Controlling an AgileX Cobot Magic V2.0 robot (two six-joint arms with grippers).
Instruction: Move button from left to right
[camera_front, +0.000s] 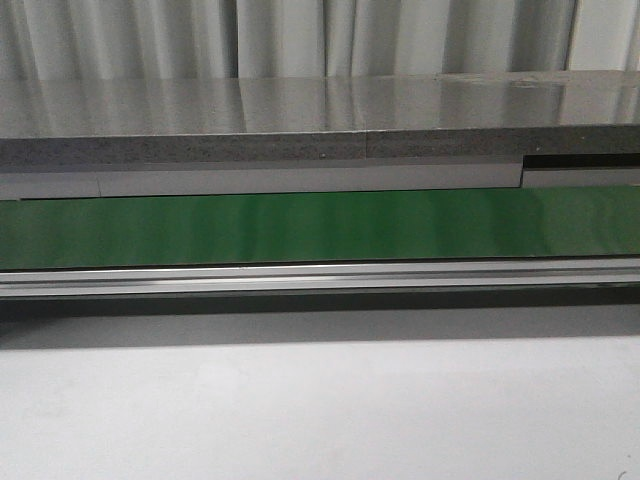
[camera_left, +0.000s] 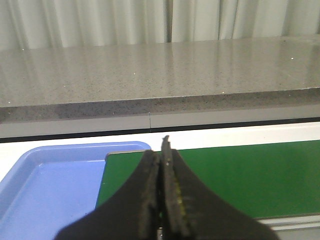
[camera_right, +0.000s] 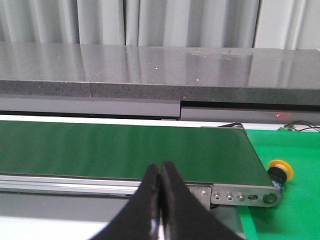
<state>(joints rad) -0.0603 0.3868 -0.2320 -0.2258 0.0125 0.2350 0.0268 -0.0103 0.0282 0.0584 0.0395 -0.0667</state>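
The button (camera_right: 278, 172), with a yellow-orange cap and dark body, lies on a bright green mat just past the right end of the conveyor, seen only in the right wrist view. My right gripper (camera_right: 161, 167) is shut and empty, in front of the belt's rail, left of the button. My left gripper (camera_left: 160, 150) is shut and empty, over the left end of the green belt (camera_left: 225, 175), beside a blue tray (camera_left: 45, 185). Neither gripper shows in the front view.
A green conveyor belt (camera_front: 320, 225) with an aluminium rail (camera_front: 320, 278) crosses the front view, with a grey stone counter (camera_front: 300, 120) behind and a white table (camera_front: 320, 410) in front. The belt's end bracket (camera_right: 245, 196) sits near the button.
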